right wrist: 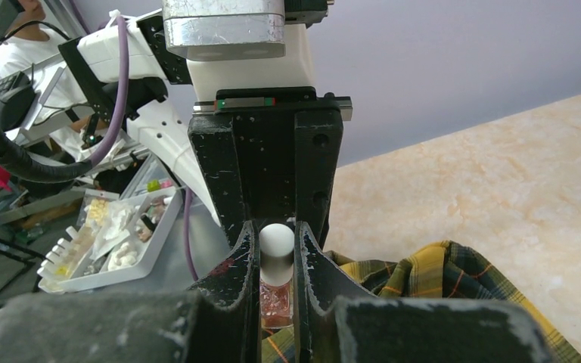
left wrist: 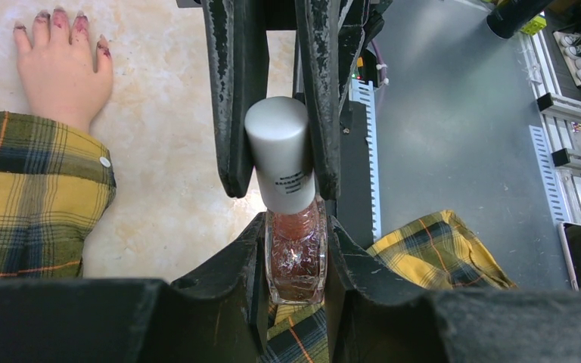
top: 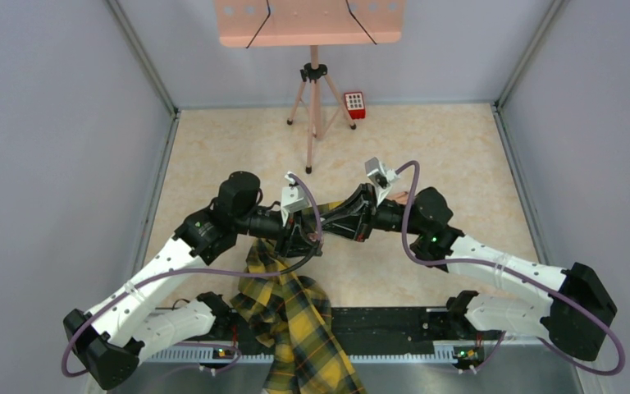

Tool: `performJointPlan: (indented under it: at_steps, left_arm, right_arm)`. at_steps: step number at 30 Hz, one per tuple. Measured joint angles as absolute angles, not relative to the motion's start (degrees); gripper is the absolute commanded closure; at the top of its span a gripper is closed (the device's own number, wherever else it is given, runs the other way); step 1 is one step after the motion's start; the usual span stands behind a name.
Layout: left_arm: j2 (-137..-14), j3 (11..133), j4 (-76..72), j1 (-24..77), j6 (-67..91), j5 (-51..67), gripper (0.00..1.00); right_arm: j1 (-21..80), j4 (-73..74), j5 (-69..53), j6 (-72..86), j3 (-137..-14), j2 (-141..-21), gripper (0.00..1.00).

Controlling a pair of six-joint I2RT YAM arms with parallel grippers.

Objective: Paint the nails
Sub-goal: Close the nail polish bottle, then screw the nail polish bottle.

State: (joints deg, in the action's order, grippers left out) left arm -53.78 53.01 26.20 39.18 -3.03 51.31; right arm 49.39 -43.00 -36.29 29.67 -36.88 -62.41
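A nail polish bottle (left wrist: 295,257) of clear glass with reddish polish and a white cap (left wrist: 278,147) is held between both grippers above the plaid sleeve. My left gripper (left wrist: 295,227) is shut on the glass body. My right gripper (left wrist: 281,189) is shut on the cap, which also shows in the right wrist view (right wrist: 276,249). The grippers meet mid-table (top: 321,226). The pale mannequin hand (left wrist: 60,72) lies flat on the table, its nails (left wrist: 60,19) smeared dark red. Its yellow-black plaid sleeve (top: 291,312) runs to the near edge. In the top view the arms hide most of the hand.
A tripod (top: 315,107) carrying a pink board (top: 310,20) stands at the back, with a small red keypad box (top: 354,104) beside it. Grey walls enclose the table. A white tray of supplies (right wrist: 113,242) sits off the table's near side.
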Motion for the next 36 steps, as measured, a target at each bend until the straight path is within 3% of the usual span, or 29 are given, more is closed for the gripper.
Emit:
performJointPlan:
  at_steps: [17,26,36]
  left_arm:
    - [-53.0,52.8,26.5,39.4,-3.2,47.3,1.00]
    - [-47.2,50.0,27.9,39.5,-2.7,37.8,1.00]
    - [-44.0,46.8,28.5,39.5,-1.6,19.5,1.00]
  right_arm:
    - [50.5,-41.4,-36.1,27.9,-37.5,-64.3,1.00]
    - [54.6,-36.0,-30.2,21.9,-40.7,-66.6,1.00]
    - [56.9,-34.6,-19.2,23.2,-45.3,-75.3,1.00]
